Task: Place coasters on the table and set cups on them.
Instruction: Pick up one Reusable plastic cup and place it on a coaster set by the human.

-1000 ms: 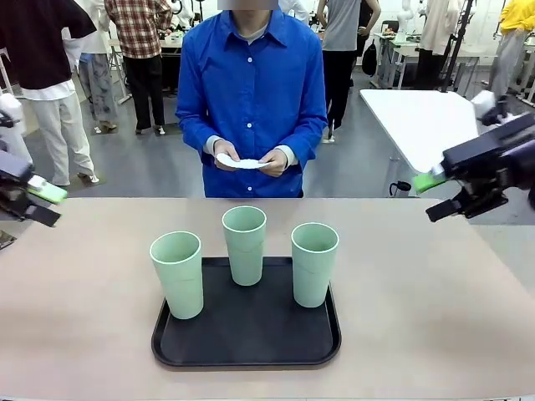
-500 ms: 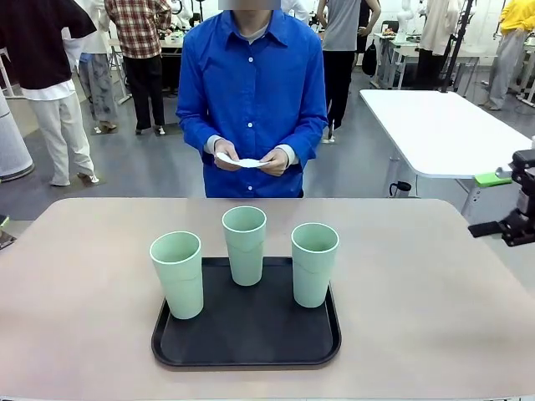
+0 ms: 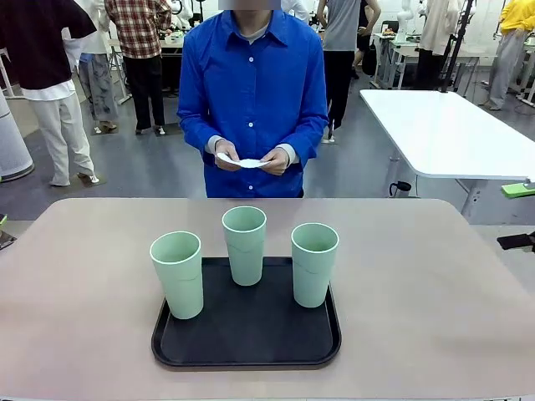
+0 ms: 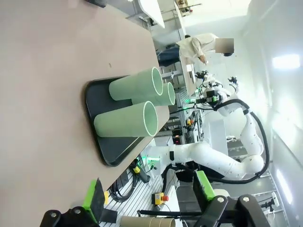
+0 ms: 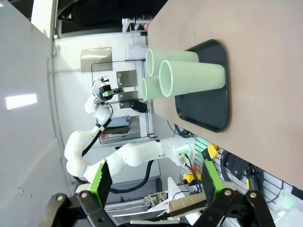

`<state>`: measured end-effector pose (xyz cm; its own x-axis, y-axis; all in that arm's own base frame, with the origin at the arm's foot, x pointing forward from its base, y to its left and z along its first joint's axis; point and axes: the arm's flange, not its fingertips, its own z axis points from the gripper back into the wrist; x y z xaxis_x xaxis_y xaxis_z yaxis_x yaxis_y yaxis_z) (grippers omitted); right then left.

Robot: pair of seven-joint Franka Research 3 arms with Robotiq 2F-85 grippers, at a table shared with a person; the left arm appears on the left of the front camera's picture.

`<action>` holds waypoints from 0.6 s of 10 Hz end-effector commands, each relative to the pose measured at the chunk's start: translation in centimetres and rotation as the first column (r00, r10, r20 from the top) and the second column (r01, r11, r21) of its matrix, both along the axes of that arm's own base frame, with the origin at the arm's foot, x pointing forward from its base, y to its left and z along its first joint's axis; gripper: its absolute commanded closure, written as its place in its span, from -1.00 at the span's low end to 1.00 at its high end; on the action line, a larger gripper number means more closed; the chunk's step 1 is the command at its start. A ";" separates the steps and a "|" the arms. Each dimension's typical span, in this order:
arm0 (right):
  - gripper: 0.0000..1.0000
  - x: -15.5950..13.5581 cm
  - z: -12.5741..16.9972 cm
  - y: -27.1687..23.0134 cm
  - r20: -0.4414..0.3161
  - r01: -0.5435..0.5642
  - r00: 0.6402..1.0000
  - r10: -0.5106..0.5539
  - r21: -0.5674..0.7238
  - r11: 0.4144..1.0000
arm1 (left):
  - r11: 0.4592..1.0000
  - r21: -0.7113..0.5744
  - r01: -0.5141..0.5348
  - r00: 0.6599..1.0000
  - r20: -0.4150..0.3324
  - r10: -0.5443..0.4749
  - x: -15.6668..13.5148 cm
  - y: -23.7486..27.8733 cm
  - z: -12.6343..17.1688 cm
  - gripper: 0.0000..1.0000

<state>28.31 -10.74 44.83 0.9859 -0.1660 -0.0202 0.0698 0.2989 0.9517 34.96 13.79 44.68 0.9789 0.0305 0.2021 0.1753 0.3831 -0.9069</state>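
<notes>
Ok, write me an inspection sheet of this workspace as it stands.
Surface: smooth beige-pink tabletop, carrying a black rectangular plastic tray.
Job's things: three tall mint-green plastic tumblers upright on the tray. Thin white coasters are in the hands of the person in the blue shirt, count unclear, none on the tabletop.
Clutter: nothing seen.
Grippers: left gripper open, empty; right gripper open, empty.
Cables: nothing seen on the tabletop.
Surroundings: white rectangular table behind on the right; people standing farther back.
</notes>
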 end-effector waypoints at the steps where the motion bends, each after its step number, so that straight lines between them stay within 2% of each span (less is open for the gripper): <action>1: -1.00 -2.6 -1.6 1.7 -0.008 -0.003 1.000 0.003 -0.017 1.000 | 0.999 -0.013 -0.051 0.999 0.000 0.051 -0.1 -0.9 0.1 -1.00; 3: -1.00 -2.6 -1.5 1.9 -0.015 -0.012 1.000 0.012 -0.012 1.000 | 0.998 0.013 -0.056 0.998 -0.002 0.056 -0.4 -0.7 0.6 -1.00; 4: -1.00 -2.6 -1.5 1.9 -0.011 -0.024 1.000 0.023 -0.009 1.000 | 1.000 -0.004 -0.020 1.000 0.000 0.020 0.0 0.1 0.0 -1.00; 5: -1.00 -0.3 -0.1 -0.4 -0.008 0.007 1.000 -0.007 -0.008 1.000 | 1.000 -0.004 -0.020 1.000 0.000 0.020 0.0 0.1 0.0 -1.00; 6: -1.00 -0.3 -0.1 -0.4 -0.008 0.007 1.000 -0.007 -0.008 1.000 | 1.000 -0.004 -0.020 1.000 0.000 0.020 0.0 0.1 0.0 -1.00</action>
<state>27.97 -10.90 44.79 0.9859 -0.1644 -0.0294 0.0792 0.3047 0.9491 34.99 13.76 44.71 0.9787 0.0494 0.1991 0.1649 0.3879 -0.9068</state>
